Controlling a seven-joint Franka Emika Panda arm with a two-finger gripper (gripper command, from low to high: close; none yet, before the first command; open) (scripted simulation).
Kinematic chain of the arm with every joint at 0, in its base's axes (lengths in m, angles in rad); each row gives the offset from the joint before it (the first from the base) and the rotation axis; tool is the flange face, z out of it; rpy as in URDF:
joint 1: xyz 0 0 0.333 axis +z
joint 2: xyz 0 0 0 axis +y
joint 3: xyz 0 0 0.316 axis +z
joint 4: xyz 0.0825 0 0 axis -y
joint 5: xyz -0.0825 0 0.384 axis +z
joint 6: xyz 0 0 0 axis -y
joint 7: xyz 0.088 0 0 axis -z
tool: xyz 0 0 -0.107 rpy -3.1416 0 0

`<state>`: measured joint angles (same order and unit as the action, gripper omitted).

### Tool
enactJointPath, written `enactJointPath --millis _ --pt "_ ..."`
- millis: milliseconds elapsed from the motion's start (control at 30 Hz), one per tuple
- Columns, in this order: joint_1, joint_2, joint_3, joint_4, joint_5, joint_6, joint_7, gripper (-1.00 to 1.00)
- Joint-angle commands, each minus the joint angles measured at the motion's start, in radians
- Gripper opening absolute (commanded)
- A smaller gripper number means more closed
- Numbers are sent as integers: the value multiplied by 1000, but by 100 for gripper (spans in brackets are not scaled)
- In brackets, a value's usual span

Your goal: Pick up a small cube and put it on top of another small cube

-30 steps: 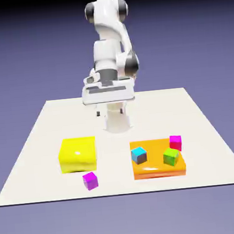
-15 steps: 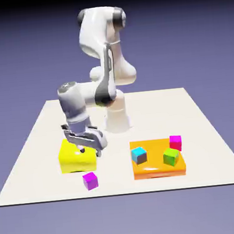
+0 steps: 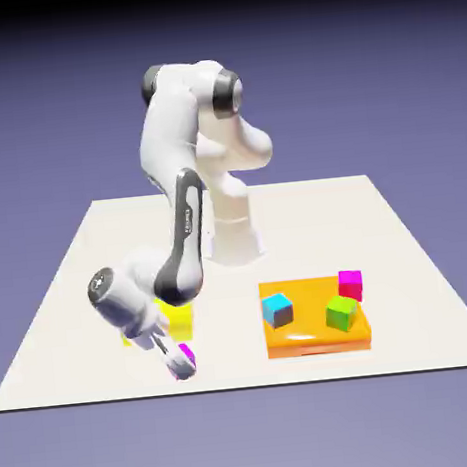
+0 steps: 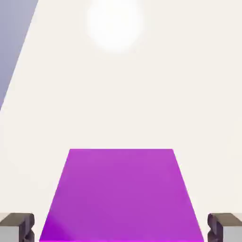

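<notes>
The small cube (image 3: pixel 187 353), glossy purple, rests on the table near its front edge at the exterior view's left. My gripper (image 3: pixel 179 366) is down at it, hiding most of it. In the hand view the small cube (image 4: pixel 121 196) fills the lower middle between my gripper (image 4: pixel 121 229) tips. The grey fingertips (image 4: pixel 17 228) stand clear of its two sides, not shut on it. Other small cubes sit on an orange slab (image 3: pixel 318 339): a cyan one (image 3: pixel 277 310), a green one (image 3: pixel 341 313) and a pinker magenta one (image 3: pixel 351 284).
A big yellow block (image 3: pixel 179 319) lies just behind the gripper, mostly hidden by the forearm. The robot's base (image 3: pixel 234 239) stands at the table's far middle. The table's front edge (image 3: pixel 248 385) runs close below the gripper.
The arm swung from above the yellow block down to the purple cube near the front edge. The jaws, wide open before, are still open around the cube.
</notes>
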<state>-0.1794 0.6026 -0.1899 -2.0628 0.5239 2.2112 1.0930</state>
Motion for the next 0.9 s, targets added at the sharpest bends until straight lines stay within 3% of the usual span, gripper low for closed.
enactJointPath --millis 0,100,567,767,800,867 --pt "0 -34 -14 11 -23 -44 16 -100" --pt "24 -129 -12 22 -80 -144 54 -100" --pt "410 -493 476 -184 -274 -266 161 -100" --pt "432 -411 487 -281 -264 -86 152 -100" --pt "432 -411 487 -281 -264 -86 152 100" --pt "427 -431 484 -257 -266 -129 154 100"
